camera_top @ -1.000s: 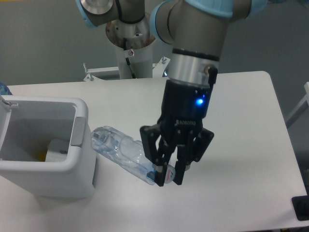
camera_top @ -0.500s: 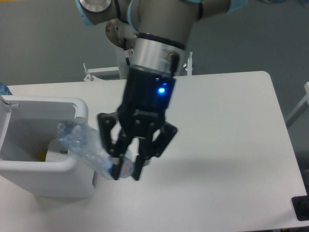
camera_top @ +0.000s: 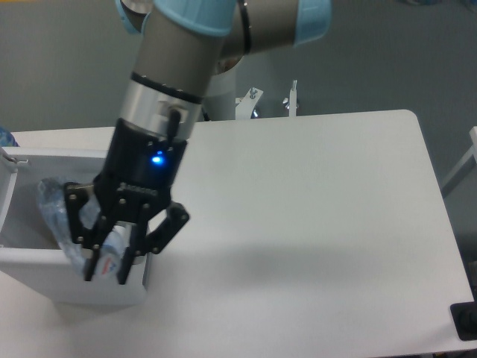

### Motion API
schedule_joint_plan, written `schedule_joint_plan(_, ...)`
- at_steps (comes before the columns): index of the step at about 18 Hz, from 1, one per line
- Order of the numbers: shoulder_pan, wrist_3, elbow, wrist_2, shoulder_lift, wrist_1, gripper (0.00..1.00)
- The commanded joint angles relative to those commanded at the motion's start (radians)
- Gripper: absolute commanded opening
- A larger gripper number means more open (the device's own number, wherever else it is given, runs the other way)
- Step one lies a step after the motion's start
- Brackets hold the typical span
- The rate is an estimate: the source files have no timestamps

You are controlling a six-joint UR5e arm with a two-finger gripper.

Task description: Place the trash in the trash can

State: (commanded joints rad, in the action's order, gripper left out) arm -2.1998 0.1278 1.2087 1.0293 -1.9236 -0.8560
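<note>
I have swung the clear bluish crushed plastic bottle (camera_top: 59, 224) left, over the boxy white plastic bin (camera_top: 45, 276) at lower left; jaws grasping it, so dropping comes next.

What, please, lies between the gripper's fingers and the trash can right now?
In the camera view, the crushed bottle, clamped in the gripper, hangs over the trash can.

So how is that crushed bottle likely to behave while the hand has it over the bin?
The bottle looks thin, clear and crumpled, so probably light and apt to flex under the grip. The hand pinches only its cap end, so the free end may sag or swing. It hangs above the trash can, so it would likely drop in if released.
</note>
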Motion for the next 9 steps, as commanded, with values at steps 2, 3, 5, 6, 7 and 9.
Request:
schedule_joint_plan(2,0.012,-0.098,0.026,0.0,0.003,0.006,0.96)
schedule_joint_plan(3,0.014,-0.117,0.037,0.0,0.008,0.009,1.0)
schedule_joint_plan(5,0.014,-0.123,0.045,0.0,0.009,0.011,1.0)
schedule_joint_plan(6,0.014,-0.125,0.046,0.0,0.009,0.011,1.0)
schedule_joint_plan(7,0.012,-0.129,0.045,0.0,0.008,0.011,1.0)
schedule_joint_plan(9,0.002,-0.146,0.046,0.0,0.003,0.011,1.0)
